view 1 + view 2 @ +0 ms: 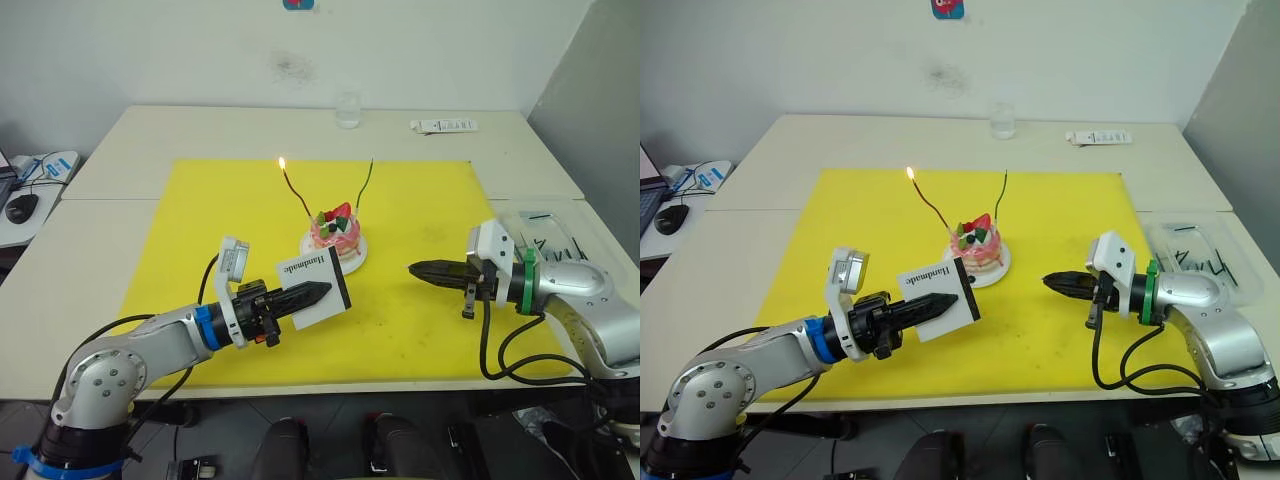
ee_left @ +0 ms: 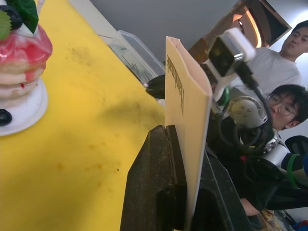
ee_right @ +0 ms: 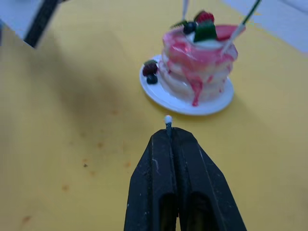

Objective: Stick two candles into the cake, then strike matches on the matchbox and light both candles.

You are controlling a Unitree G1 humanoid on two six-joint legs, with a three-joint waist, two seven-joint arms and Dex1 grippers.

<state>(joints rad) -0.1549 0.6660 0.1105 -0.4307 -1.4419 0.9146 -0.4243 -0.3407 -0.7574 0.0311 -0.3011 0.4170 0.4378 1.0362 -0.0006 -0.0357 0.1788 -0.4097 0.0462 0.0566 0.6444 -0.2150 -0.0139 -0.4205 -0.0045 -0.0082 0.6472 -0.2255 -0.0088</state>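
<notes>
On the yellow mat, the cake [image 1: 335, 233] carries a lit red candle [image 1: 296, 195] and unlit green candle [image 1: 364, 184], while the left hand [image 1: 316, 292] clamps the matchbox [image 1: 314, 281] and the right hand [image 1: 418, 269] pinches a match [image 3: 168, 120].

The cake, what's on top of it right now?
On the cake: a strawberry, dark berries, the red candle lit, the green candle unlit. Their bases in the frosting are hidden.

Left arm extends forward with its gripper [image 1: 318, 292] clamped on the matchbox [image 1: 316, 281], while the right arm reaches inward, its gripper [image 3: 168, 131] closed on a match [image 3: 168, 120] whose pale head protrudes from the fingertips.
</notes>
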